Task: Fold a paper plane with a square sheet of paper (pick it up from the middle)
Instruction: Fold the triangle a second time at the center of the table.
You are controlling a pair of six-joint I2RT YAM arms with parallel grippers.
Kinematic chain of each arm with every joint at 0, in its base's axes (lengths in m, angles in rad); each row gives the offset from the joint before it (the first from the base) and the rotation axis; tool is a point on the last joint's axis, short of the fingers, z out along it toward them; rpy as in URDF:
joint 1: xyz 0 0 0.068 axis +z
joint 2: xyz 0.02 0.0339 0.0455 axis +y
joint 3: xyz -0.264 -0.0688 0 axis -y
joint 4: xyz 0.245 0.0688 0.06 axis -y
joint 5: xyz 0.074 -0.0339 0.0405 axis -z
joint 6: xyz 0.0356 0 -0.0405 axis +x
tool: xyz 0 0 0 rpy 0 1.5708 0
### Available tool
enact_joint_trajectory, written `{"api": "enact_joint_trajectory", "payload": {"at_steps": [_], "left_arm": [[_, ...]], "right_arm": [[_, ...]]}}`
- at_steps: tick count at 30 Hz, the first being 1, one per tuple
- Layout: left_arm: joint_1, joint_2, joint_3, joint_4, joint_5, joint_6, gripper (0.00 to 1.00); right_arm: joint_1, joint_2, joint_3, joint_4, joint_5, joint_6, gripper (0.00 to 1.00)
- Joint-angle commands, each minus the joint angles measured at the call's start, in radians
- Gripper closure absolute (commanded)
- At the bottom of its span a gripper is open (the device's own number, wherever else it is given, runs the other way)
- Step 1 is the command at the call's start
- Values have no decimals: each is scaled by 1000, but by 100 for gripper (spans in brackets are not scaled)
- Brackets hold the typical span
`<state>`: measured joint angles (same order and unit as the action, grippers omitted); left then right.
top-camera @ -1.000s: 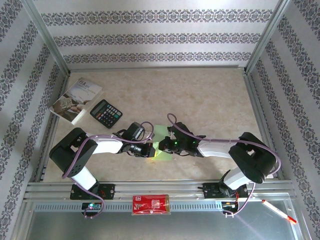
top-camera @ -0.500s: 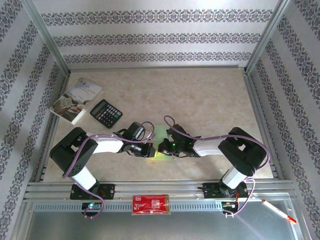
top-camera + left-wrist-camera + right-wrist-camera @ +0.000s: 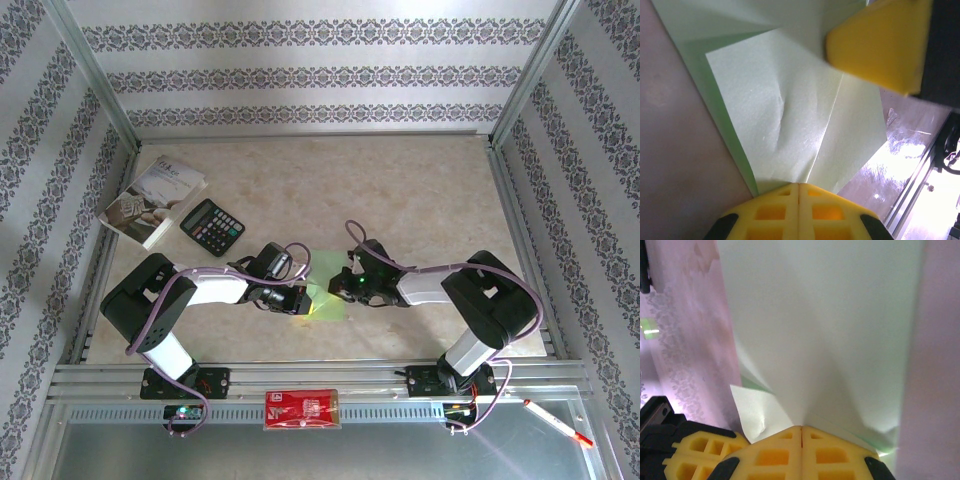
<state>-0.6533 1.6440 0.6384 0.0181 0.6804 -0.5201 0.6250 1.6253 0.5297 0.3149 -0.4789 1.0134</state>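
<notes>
On the table (image 3: 420, 190), top view: the right gripper (image 3: 347, 286) has drawn back to the right, baring more of the green paper (image 3: 325, 303) beside the left gripper (image 3: 298, 301); probably one crease stroke finished, with the folding at an early stage. Left wrist view: left gripper (image 3: 798, 186) closed, tips on a folded corner of the paper (image 3: 785, 110). Right wrist view: right gripper (image 3: 801, 429) closed at a raised fold of paper (image 3: 825, 325); whether nipped or pressed cannot be told

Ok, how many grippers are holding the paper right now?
At most 2, the exact number cannot be told: the left gripper stays on the paper at its left side, the closed right gripper is at a raised fold of it, whether nipping or pressing cannot be told.
</notes>
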Motion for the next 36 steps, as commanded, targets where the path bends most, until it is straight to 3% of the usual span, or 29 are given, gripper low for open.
{"api": "enact_joint_trajectory", "payload": {"at_steps": [1,13,20,27,36], "left_arm": [[-2,75,-46,-162,-163,43,100],[-2,63,-37,-154,-151,24,100],[-3,54,-37,-155,-150,17,100],[-5,50,-28,-156,-148,15,100],[-8,40,-21,-157,-148,15,100]], "right_arm": [[-59,1,-33,-71,62,-64,100],[-191,-120,-21,-181,29,-157,100],[-83,-239,-28,-205,70,-93,100],[51,-136,8,-125,98,-30,100],[39,-24,23,-90,79,-55,100]]}}
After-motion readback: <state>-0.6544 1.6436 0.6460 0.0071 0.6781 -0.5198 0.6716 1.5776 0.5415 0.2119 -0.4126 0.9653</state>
